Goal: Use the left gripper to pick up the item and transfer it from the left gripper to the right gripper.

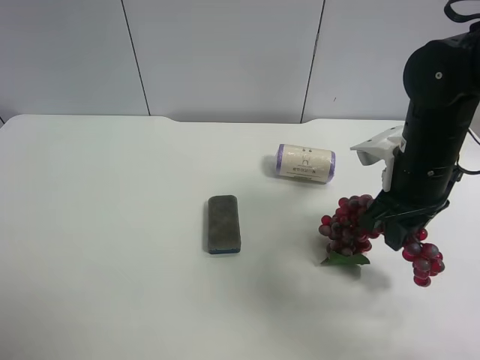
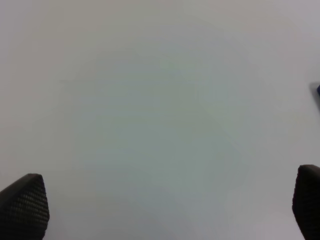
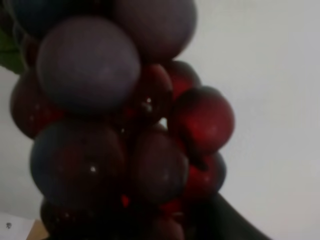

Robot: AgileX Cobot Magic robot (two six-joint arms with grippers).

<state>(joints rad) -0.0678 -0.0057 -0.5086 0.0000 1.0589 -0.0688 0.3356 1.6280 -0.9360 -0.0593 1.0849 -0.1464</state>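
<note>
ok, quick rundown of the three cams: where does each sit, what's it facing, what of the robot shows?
Exterior high: mounted above, looking down on the white table, grey block, cream roll, and one black arm holding the grapes.
Right wrist: on the right arm, pressed close to the grapes; only a dark sliver of the gripper shows.
Left wrist: looks at bare table; both spread fingertips show.
Shared: exterior and right wrist both see the grapes.

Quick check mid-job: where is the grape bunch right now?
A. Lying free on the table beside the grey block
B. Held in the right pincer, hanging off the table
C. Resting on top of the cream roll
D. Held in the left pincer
B: the grape bunch hangs from the shut right pincer, filling the right wrist view, while the left pincer stands open and empty.
</note>
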